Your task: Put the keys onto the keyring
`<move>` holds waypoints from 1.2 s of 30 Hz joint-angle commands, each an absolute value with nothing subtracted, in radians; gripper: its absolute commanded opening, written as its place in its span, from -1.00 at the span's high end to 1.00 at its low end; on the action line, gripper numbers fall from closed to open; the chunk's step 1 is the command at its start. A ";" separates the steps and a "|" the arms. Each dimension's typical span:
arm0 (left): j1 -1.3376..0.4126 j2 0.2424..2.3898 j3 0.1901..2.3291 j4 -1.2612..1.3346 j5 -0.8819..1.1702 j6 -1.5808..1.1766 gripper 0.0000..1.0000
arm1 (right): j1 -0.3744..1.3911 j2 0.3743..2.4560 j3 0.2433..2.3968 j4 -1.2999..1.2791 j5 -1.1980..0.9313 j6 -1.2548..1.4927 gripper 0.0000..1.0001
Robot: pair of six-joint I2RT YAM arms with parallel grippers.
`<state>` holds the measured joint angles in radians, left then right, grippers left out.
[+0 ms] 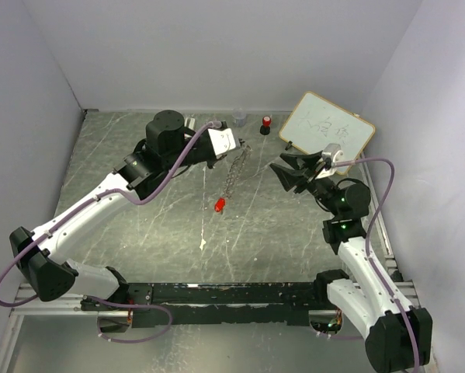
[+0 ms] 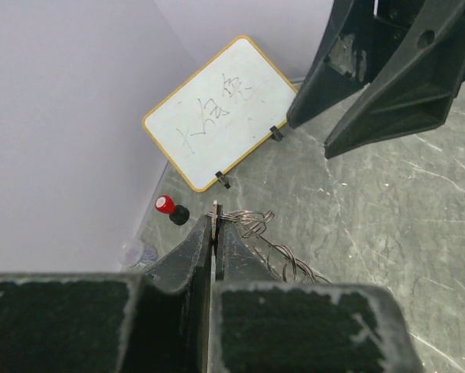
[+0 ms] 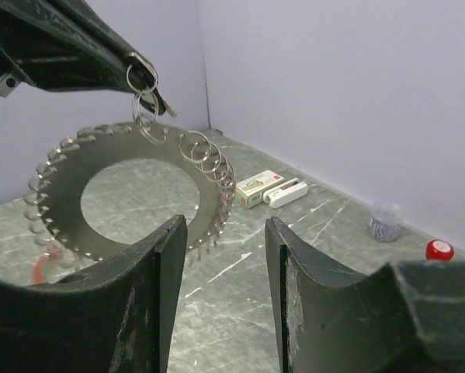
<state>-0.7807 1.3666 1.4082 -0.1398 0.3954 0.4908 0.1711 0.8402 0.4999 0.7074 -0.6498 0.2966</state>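
Observation:
My left gripper (image 1: 234, 142) is shut on a small split ring at the top of the keyring (image 1: 232, 172) and holds it hanging over the back middle of the table. In the left wrist view the gripper (image 2: 215, 217) pinches the thin metal, with the keyring's wire loops (image 2: 272, 241) beyond. In the right wrist view the toothed grey keyring (image 3: 61, 167) hangs from the left fingers (image 3: 69, 47). The red-headed key (image 1: 219, 204) sits at the keyring's lower end and also shows in the right wrist view (image 3: 36, 268). The black-headed key is not visible. My right gripper (image 1: 285, 167) (image 3: 226, 225) is open and empty, just right of the keyring.
A small whiteboard (image 1: 326, 129) (image 2: 216, 116) leans at the back right. A red-topped black cylinder (image 1: 266, 123) (image 3: 439, 249) and a clear cup (image 1: 240, 118) (image 3: 383, 223) stand by the back wall. Two small white boxes (image 3: 271, 189) lie near the wall.

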 commanded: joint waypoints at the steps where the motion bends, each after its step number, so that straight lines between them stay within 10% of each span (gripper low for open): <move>1: -0.791 1.324 1.400 -0.106 0.452 0.504 0.87 | 0.166 0.810 0.545 0.668 -0.646 0.259 0.10; 36: -0.899 1.417 1.470 -0.148 0.308 0.502 0.87 | 0.297 0.925 0.756 0.528 -0.788 0.287 0.38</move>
